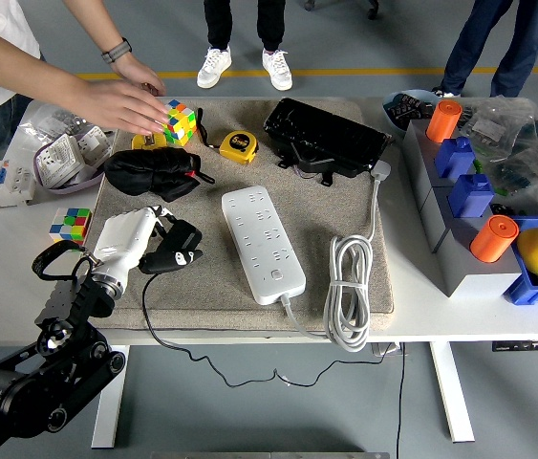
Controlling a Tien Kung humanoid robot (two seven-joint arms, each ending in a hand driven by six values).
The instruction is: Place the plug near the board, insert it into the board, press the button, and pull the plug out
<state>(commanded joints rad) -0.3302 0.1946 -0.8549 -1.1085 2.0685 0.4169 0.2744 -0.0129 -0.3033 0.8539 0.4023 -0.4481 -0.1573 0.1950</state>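
Note:
The black plug [179,246] with its thin black cord sits on the grey mat [321,206], left of the white power strip [263,244]. The strip lies slanted on the mat, its button [276,275] near the front end. My left hand [159,241], white with black fingers, comes in from the lower left. Its fingers are curled around the plug's left side. A hand's width of mat lies between the plug and the strip. My right hand is out of view.
A person's hands [125,103] reach in from the top left to a Rubik's cube [179,122]. A black pouch [152,172], a yellow tape measure [238,145] and a black case [326,139] lie behind. A coiled white cable [350,292] lies right of the strip. Bins [460,229] stand at the right.

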